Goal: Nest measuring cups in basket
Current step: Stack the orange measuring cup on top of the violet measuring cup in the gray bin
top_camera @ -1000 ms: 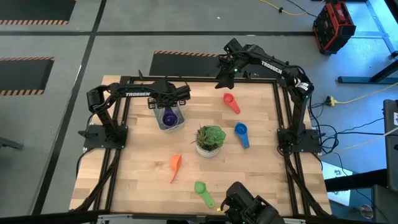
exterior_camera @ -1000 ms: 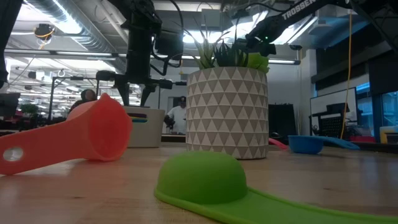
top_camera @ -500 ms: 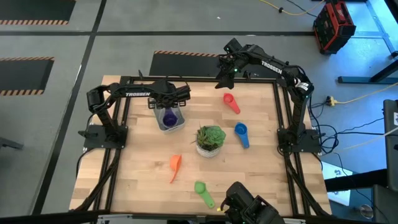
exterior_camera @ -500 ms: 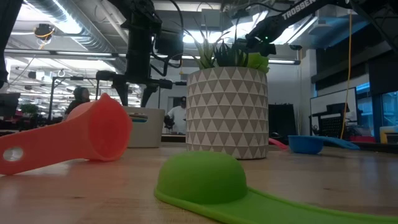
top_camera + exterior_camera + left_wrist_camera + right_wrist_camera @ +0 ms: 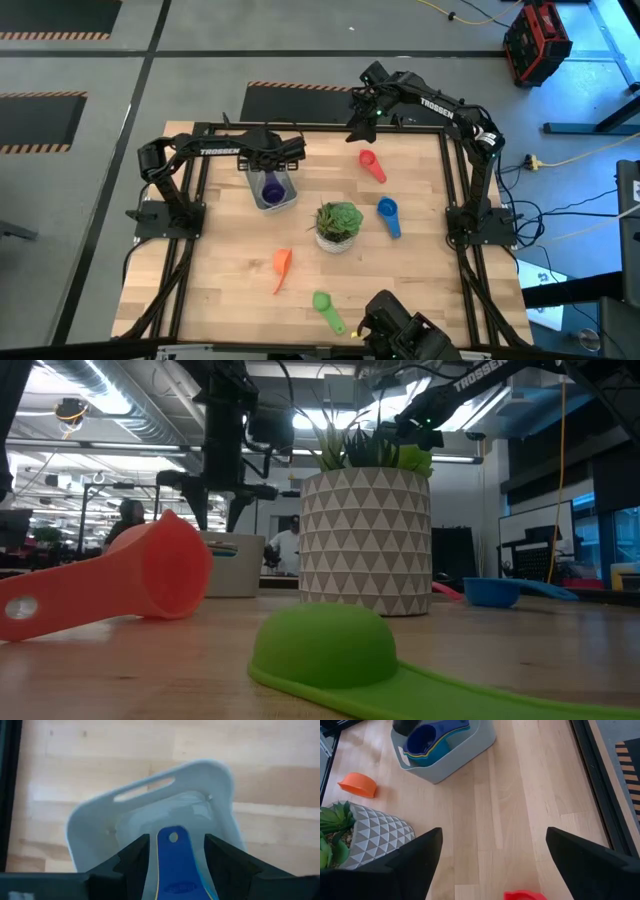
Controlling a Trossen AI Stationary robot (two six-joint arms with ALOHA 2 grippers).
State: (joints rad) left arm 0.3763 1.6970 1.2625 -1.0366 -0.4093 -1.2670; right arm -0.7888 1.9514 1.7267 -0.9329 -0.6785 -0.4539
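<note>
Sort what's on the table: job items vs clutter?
Job: grey-white plastic basket with nested blue-purple cups; loose red, blue, orange, green plastic measuring cups.
Clutter: leafy plant in white triangle-patterned pot.

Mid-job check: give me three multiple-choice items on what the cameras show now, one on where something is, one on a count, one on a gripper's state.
1. Where is the left gripper?
A. over the basket
B. over the potted plant
C. beside the green cup

2. How many measuring cups lie loose on the table outside the basket?
A. two
B. four
C. six

3. How does the right gripper stand?
A. shut on the red cup
B. shut on nothing
C. open, holding nothing

Answers:
1. A: the left gripper hangs over the basket, with a blue cup's handle between its fingers.
2. B: the red cup, blue cup, orange cup and green cup lie on the table.
3. C: the right gripper has its fingers spread wide over bare wood near the red cup.
</note>
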